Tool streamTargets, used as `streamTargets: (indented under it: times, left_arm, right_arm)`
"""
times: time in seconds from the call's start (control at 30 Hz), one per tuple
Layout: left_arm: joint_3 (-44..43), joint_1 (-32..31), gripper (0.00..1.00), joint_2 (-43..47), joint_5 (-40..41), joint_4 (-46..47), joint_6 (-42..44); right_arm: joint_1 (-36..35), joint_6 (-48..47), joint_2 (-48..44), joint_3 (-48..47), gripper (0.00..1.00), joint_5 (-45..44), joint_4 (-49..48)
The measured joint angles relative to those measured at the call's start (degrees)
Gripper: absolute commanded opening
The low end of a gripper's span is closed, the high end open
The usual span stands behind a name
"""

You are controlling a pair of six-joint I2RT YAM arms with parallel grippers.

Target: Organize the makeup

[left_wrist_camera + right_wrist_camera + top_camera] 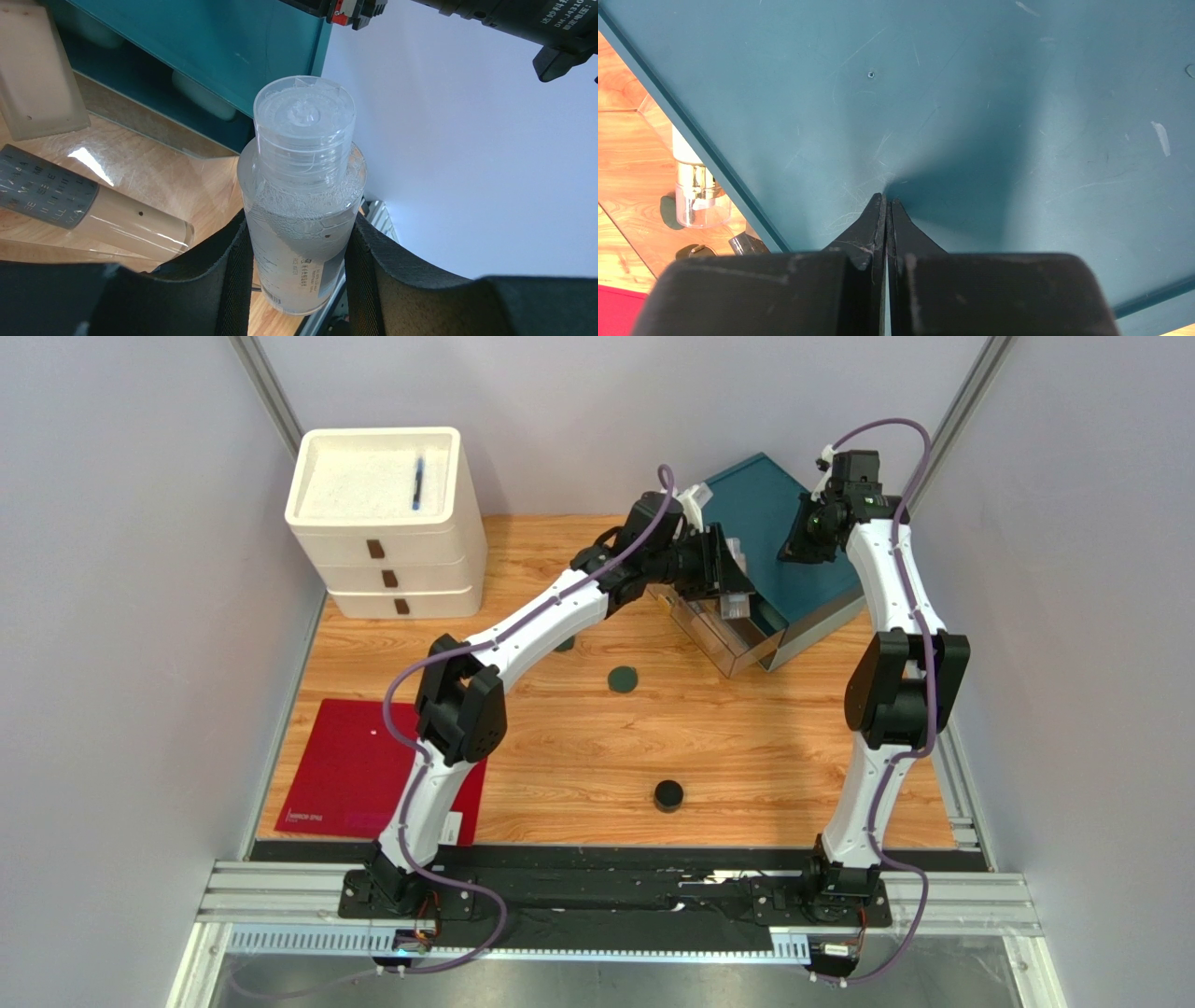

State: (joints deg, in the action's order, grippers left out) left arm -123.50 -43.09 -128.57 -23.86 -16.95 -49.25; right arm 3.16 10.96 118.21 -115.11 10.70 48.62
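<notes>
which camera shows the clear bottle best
Left wrist: the clear bottle stands mid-frame, cap and liquid plain, clamped in the left end effector. Top external shows it partly hidden behind that end effector; right wrist faces the teal case.

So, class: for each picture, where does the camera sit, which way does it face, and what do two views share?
Top external: above and behind the robot, looking down on the wooden table; left arm and right arm show, bases included.
Left wrist: on the left arm, looking along the left gripper, shut on the clear bottle.
Right wrist: on the right arm, facing the teal case close up; the right gripper shows, shut.
Shared: both wrist views show the teal case.
</notes>
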Motion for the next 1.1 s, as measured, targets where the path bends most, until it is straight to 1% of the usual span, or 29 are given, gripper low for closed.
streamTargets:
  times: [0.03, 0.1, 0.13, 0.2, 0.23, 0.3, 0.47, 0.67, 0.77, 0.8, 0.83, 0.87, 0.9, 0.97, 1.0, 1.07, 1.1]
  left_arm:
    - [0.00, 0.00, 0.37, -0.04, -0.02, 0.02, -0.07]
    - [0.00, 0.00, 0.39, -0.28, -0.07, -0.11, -0.15]
    - [0.00, 0.00, 0.43, -0.48, -0.04, -0.28, -0.13]
    - [0.00, 0.00, 0.51, -0.85, 0.02, -0.94, 0.09]
    - [0.00, 0.00, 0.60, -1.05, 0.11, -1.38, 0.20]
    - [0.00, 0.00, 0.69, -1.40, 0.28, -1.99, 0.55]
    - [-0.39, 0.15, 0.68, -2.60, 0.37, -2.58, 0.66]
    - [-1.05, 0.81, 0.61, -2.97, 0.42, -2.67, 0.72]
    - [-0.96, 1.64, 0.51, -2.47, 0.81, -2.99, 1.44]
    - [-0.55, 2.08, 0.39, -1.90, 0.94, -3.17, 1.79]
    - [0.24, 2.58, 0.36, -1.03, 1.09, -3.30, 2.12]
    - [2.05, 3.26, 0.33, 0.61, 1.27, -3.02, 2.54]
    - [4.22, 4.00, 0.18, 2.49, 1.44, -2.95, 2.86]
    - [11.23, 5.97, 0.09, 7.98, 1.64, -2.32, 3.85]
    - [13.14, 6.60, 0.00, 9.64, 1.79, -2.36, 3.61]
    - [21.27, 9.20, 0.00, 15.56, 1.81, -0.09, 3.98]
    - [23.85, 10.14, 0.00, 17.35, 1.75, 0.09, 3.72]
  right_arm:
    - [0.00, 0.00, 0.00, 0.00, 0.00, 0.00, 0.00]
    - [0.04, 0.00, 0.00, 0.00, 0.00, 0.02, 0.00]
    - [0.04, 0.00, 0.00, 0.02, 0.00, 0.07, -0.02]
    - [0.04, 0.00, 0.00, 0.09, 0.00, 0.13, -0.07]
    - [0.04, 0.00, 0.00, 0.11, 0.00, 0.15, -0.09]
    - [0.04, 0.00, -0.04, 0.15, 0.00, 0.15, -0.13]
    - [0.04, 0.00, -0.13, 0.22, 0.00, 0.11, -0.15]
    - [0.15, 0.04, -0.35, 0.74, 0.00, 0.26, -0.46]
    - [0.20, 0.07, -0.48, 0.85, 0.00, 0.33, -0.57]
    - [0.20, 0.07, -0.48, 0.87, 0.00, 0.31, -0.57]
    - [0.20, 0.09, -0.50, 0.92, 0.00, 0.33, -0.63]
    - [0.20, 0.09, -0.57, 1.07, 0.00, 0.33, -0.72]
    - [0.20, 0.11, -0.59, 1.09, 0.00, 0.33, -0.76]
    - [0.22, 0.13, -0.63, 1.18, 0.00, 0.33, -0.85]
    - [0.22, 0.15, -0.63, 1.20, 0.00, 0.35, -0.90]
    - [0.22, 0.15, -0.72, 1.44, 0.00, 0.33, -1.09]
    - [0.22, 0.15, -0.74, 1.51, 0.00, 0.35, -1.14]
